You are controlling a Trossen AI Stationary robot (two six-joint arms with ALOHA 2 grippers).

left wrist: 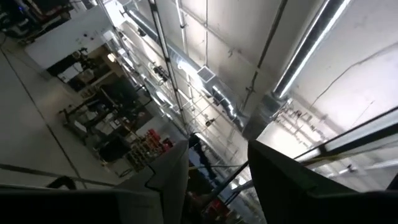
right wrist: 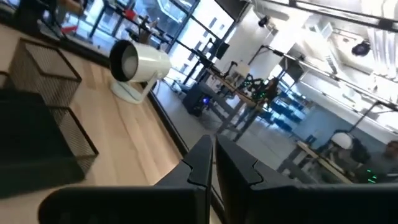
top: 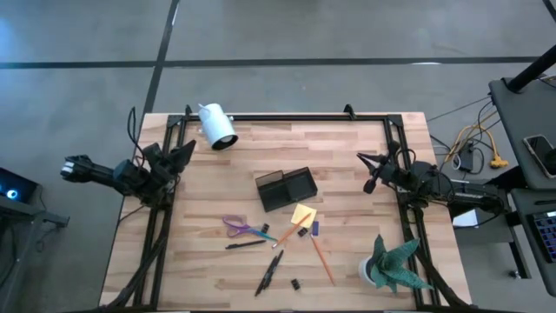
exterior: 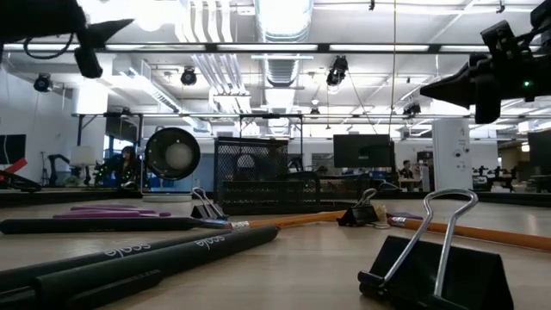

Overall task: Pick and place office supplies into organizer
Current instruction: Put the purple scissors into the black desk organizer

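Light came from long white ceiling strip lamps [exterior: 284, 47] overhead, bright enough to blow out to plain white in the low view and in the left wrist view. The pale wooden table top [top: 217, 191] was evenly lit from above, with only soft, short shadows under the small items. In the low view the nearest black metal binder clip [exterior: 439, 271] and black pens [exterior: 129, 258] were reasonably sharp, and the room behind was clearly visible. Both wrist views were smeared and tilted.

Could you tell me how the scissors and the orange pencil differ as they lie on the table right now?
The scissors have purple handles and lie left of the organizer; the pencil is a thin orange stick lying to the right, angled toward the plant. Both lie flat, outside the organizer.
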